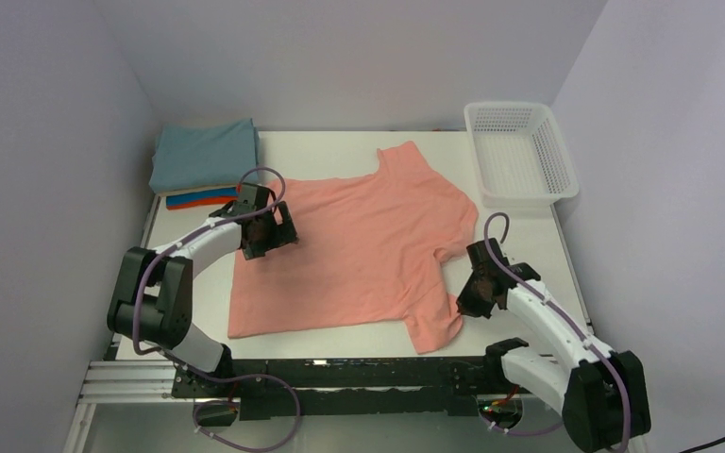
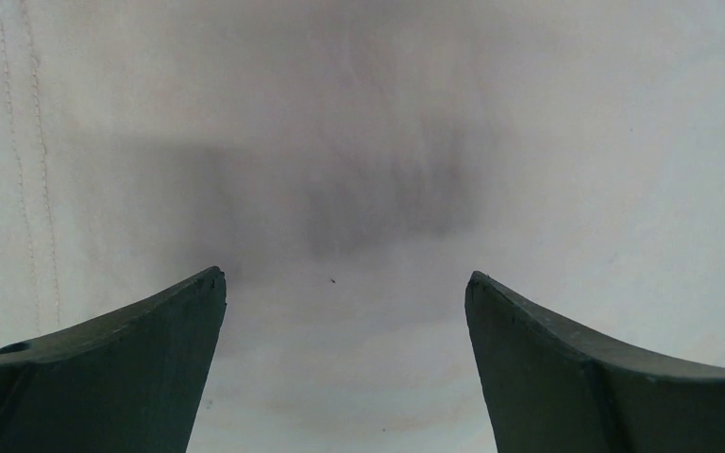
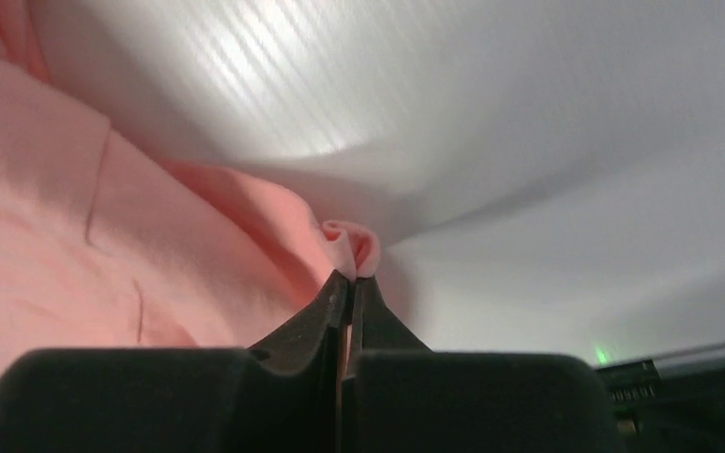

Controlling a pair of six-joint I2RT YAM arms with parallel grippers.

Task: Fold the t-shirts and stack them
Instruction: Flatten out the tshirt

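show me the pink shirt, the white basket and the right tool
pink shirt (image 1: pixel 359 255), top view, middle of its body
white basket (image 1: pixel 529 199), top view, near rim
right tool (image 3: pixel 350 281), right wrist view, between its shut fingertips

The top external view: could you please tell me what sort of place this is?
Probably a robotics lab test cell, not a home: plain walls box in a white table, the left arm and right arm are mounted at its near edge, and a pink t-shirt lies spread flat.
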